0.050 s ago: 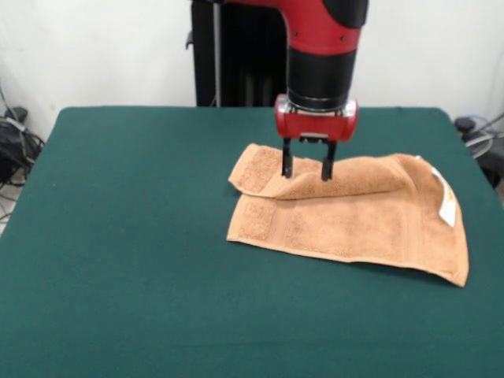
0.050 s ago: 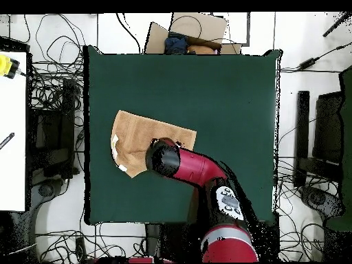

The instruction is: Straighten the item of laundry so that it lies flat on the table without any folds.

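Observation:
The item of laundry (image 1: pixel 354 216) is an orange-tan terry towel lying right of centre on the green table (image 1: pixel 126 236). Its far edge is folded over toward the front, forming a doubled strip across the top. A white tag (image 1: pixel 446 203) shows on its right edge. My gripper (image 1: pixel 308 168) hangs straight down over the folded strip near the towel's far left part, open, with its two black fingers (image 1: pixel 287 161) apart and their tips above the cloth. In the overhead view the arm covers the gripper, and the towel (image 2: pixel 137 141) shows left of centre on the table (image 2: pixel 227 89).
Cables (image 1: pixel 16 142) lie off the table's left side and more cables (image 1: pixel 476 134) off its right. In the overhead view a white table (image 2: pixel 12 130) stands at the left and a cardboard box (image 2: pixel 192 31) beyond the table's top edge.

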{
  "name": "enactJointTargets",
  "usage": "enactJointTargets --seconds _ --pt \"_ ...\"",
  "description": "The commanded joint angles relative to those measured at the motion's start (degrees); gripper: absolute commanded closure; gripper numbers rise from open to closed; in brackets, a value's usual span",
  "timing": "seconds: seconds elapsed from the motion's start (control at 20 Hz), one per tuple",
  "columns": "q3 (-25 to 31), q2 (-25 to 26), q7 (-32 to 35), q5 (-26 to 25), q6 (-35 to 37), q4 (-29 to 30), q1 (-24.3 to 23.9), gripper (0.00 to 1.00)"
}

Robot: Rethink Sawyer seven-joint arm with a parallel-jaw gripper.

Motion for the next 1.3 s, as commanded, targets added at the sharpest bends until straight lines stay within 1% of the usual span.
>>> enactJointTargets --seconds 0.05,0.15,0.25,0.45,0.65,0.95,1.1,1.25,1.3 --pt "5.4 1.8 12.2 3.6 -0.2 -3.9 0.8 0.00" --pt "6.3 2.8 11.7 3.1 -2.2 -4.4 -0.1 0.00" --pt "8.0 4.9 10.8 2.4 -3.8 -5.2 -1.7 0.00" --pt "9.4 8.2 10.3 0.8 -7.4 -5.9 -3.1 0.00" --pt "10.6 10.1 12.2 -0.8 -13.3 -3.8 -4.1 0.00" --pt "11.7 12.0 13.5 -1.8 -18.9 -1.5 -5.0 0.00" --pt "12.1 13.0 13.3 -2.6 -20.8 -1.2 -5.9 0.00" --pt "12.8 16.0 11.7 -4.8 -22.6 -2.5 -7.2 0.00" --pt "11.7 16.2 10.3 -5.2 -21.7 -2.9 -6.6 0.00"
